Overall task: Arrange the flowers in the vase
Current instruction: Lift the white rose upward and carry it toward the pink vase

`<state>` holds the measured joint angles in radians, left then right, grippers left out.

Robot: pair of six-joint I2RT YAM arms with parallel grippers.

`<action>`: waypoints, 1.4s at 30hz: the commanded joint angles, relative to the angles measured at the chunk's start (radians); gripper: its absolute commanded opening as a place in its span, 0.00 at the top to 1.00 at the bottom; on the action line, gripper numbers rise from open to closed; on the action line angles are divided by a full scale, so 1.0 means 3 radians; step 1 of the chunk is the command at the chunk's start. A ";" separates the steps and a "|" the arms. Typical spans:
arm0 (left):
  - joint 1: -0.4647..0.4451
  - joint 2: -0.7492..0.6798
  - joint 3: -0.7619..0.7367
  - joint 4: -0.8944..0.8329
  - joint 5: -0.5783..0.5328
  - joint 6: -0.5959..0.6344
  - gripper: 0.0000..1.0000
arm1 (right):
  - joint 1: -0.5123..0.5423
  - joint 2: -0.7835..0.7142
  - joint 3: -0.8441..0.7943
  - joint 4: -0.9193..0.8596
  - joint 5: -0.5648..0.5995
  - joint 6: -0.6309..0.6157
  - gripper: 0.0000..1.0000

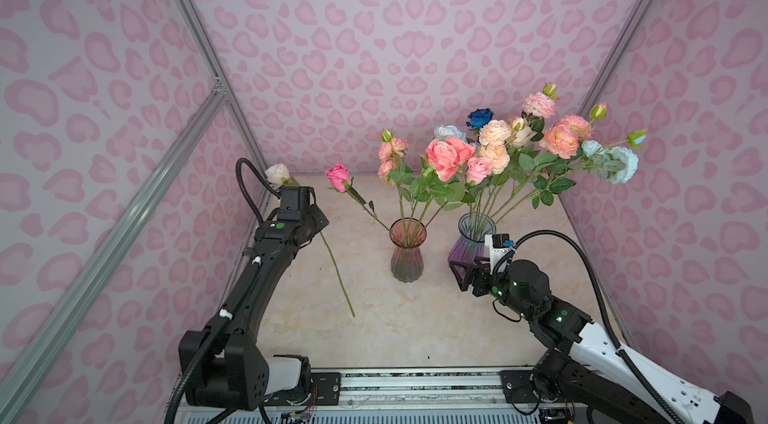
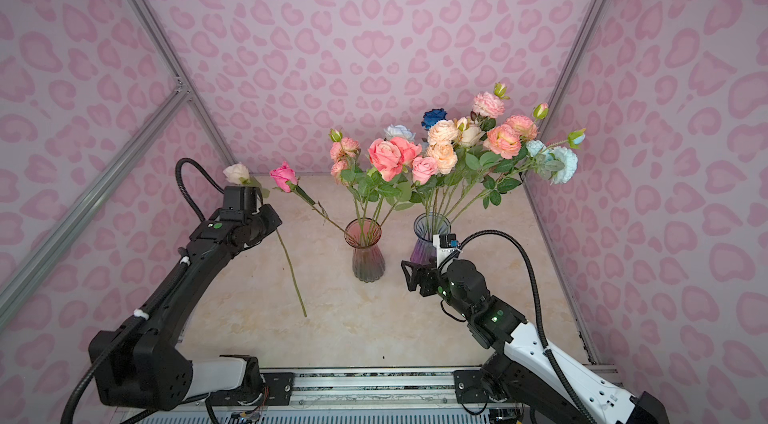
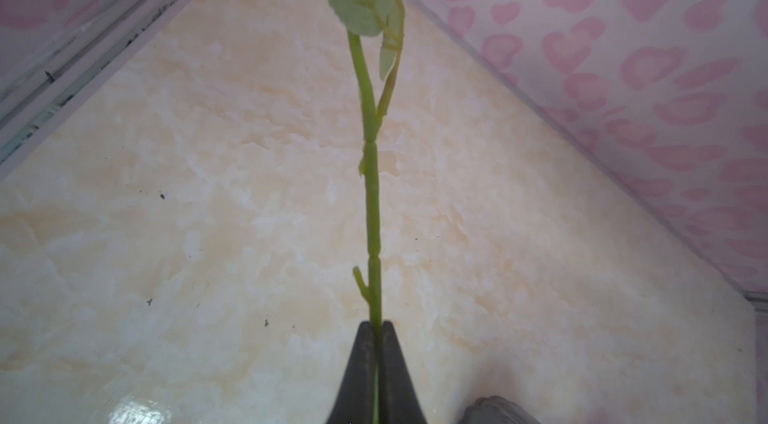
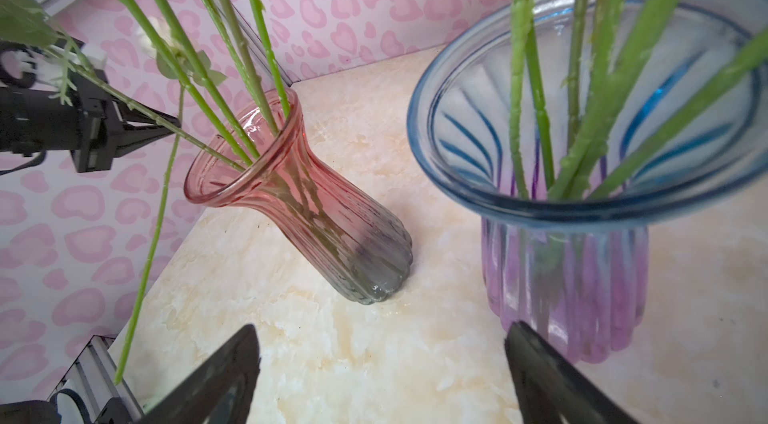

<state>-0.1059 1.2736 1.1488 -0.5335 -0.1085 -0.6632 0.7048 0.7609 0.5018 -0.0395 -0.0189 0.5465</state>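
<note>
My left gripper (image 3: 376,325) is shut on the thin green stem (image 3: 372,201) of a cream rose (image 1: 277,173), held slanted above the table at the left; the stem's lower end (image 1: 351,311) hangs free. From the right wrist, the left gripper (image 4: 172,125) shows left of a pink glass vase (image 1: 407,253) that holds a magenta rose (image 1: 338,177) and several pink ones. A blue-and-purple vase (image 1: 473,234) to its right holds most of the flowers (image 1: 498,143). My right gripper (image 4: 381,330) is open and empty, raised beside the purple vase's upper part.
Pink heart-patterned walls (image 1: 374,47) close in the marble table (image 1: 415,318) at the back and on both sides. An aluminium rail (image 1: 415,384) runs along the front edge. Blooms and leaves spread wide above both vases.
</note>
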 commanded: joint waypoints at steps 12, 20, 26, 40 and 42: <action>-0.0253 -0.0854 0.0506 0.0130 0.0098 0.0371 0.97 | 0.0005 -0.0098 0.0098 -0.0165 0.0114 -0.0051 0.07; -0.0739 -0.1054 0.0959 0.0212 -0.0260 0.0653 0.97 | -0.0012 -0.0119 0.0104 -0.0216 0.0178 -0.0157 0.07; -0.1213 -0.1002 0.1204 0.0213 -0.0430 0.0797 0.97 | -0.0087 -0.0186 0.0068 -0.0245 0.0160 -0.0177 0.07; -0.2417 -0.0832 0.1539 0.0508 -0.0834 0.1377 0.97 | -0.0197 -0.0263 0.0059 -0.0268 0.0173 -0.0171 0.07; -0.2531 -0.0780 0.1471 0.0774 -0.0734 0.1508 0.97 | -0.0199 -0.0256 0.0061 -0.0262 0.0185 -0.0170 0.07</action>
<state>-0.8383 1.0256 1.6020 -0.4274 -0.3405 -0.2863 0.6460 0.6807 0.5175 -0.1211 0.0254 0.5041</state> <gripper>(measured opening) 0.058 0.929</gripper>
